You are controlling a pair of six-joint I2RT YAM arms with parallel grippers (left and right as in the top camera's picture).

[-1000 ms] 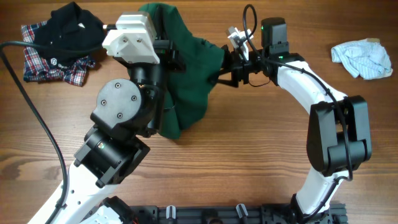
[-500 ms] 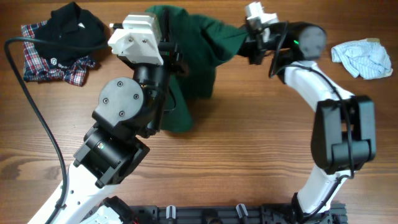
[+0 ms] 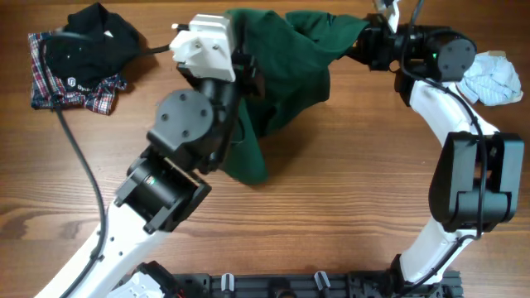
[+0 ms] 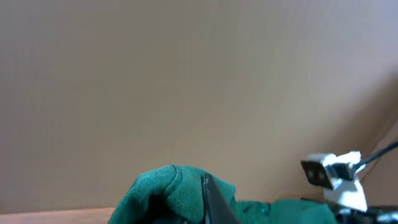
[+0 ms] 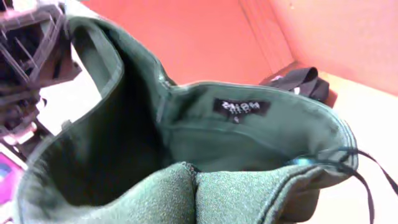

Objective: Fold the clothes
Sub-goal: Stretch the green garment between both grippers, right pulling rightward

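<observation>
While left fingers (image 4: 212,205), right fingers (image 3: 370,43) pinch clothes (image 3: 290,83), edge spans between.

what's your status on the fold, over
Both shut on green garment: left hand, right hand. Garment bunched, strung between them, not folded. black shirt, pale cloth off to sides.

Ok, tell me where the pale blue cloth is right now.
In the overhead view, the pale blue cloth lies on the table's right side, just beside the right arm's wrist.
</observation>
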